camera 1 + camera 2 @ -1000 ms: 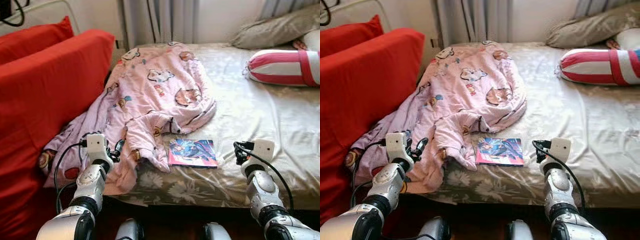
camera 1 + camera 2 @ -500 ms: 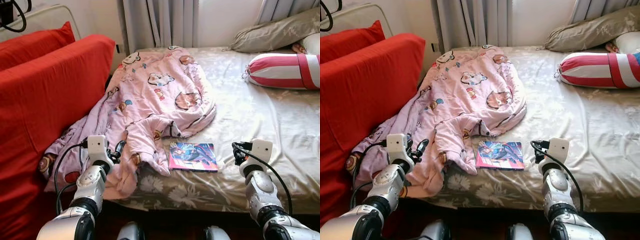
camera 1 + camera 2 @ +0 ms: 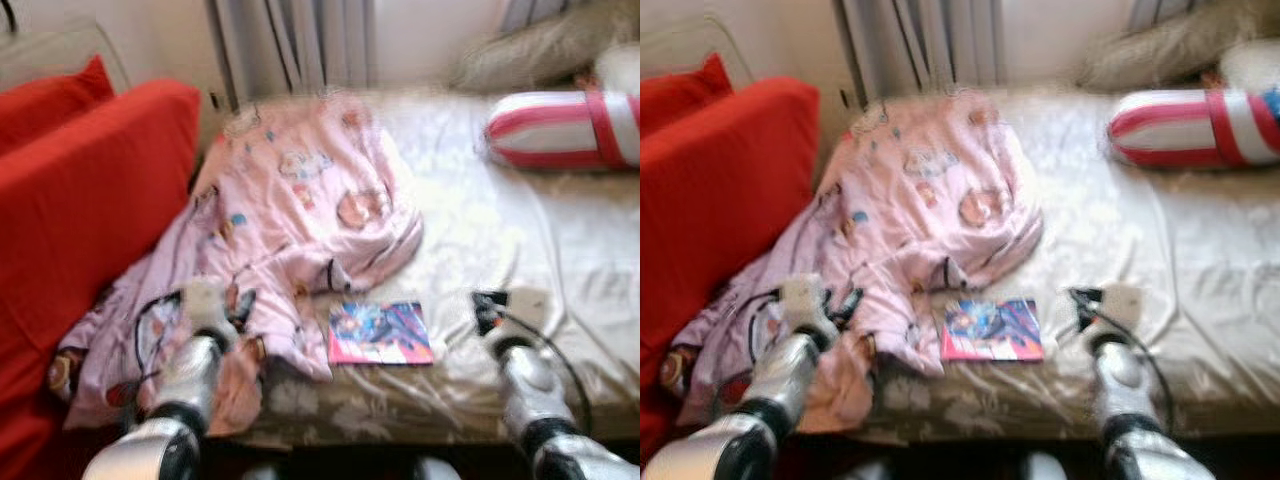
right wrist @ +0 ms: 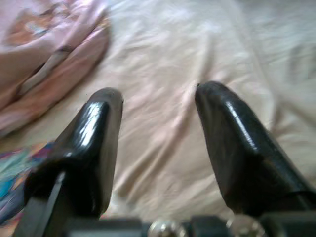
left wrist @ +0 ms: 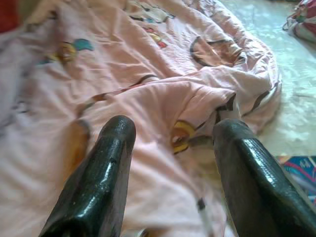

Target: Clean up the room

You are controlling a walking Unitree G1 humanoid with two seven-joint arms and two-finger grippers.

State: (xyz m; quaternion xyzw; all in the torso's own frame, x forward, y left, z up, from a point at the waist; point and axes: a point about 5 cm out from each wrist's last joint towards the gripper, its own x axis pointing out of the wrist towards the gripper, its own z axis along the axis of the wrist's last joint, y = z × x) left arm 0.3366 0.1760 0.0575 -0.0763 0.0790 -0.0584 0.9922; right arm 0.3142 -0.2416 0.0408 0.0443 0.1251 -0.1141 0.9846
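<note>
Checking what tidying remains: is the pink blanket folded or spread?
Spread, not folded: the pink blanket lies rumpled over the bed, one end hanging off.

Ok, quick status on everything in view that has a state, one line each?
Left gripper: open, empty, over the blanket.
Right gripper: open, empty, over bare sheet.
Pink blanket: crumpled, hanging off the bed's near edge.
Book: closed, flat by the blanket's edge.
Striped bolster: lying on its side.
Curtains: drawn.

Both arms raised forward, bent at the elbow; left gripper [image 5: 170, 148] fingers spread apart, right gripper [image 4: 158, 106] fingers likewise parted, nothing between.
</note>
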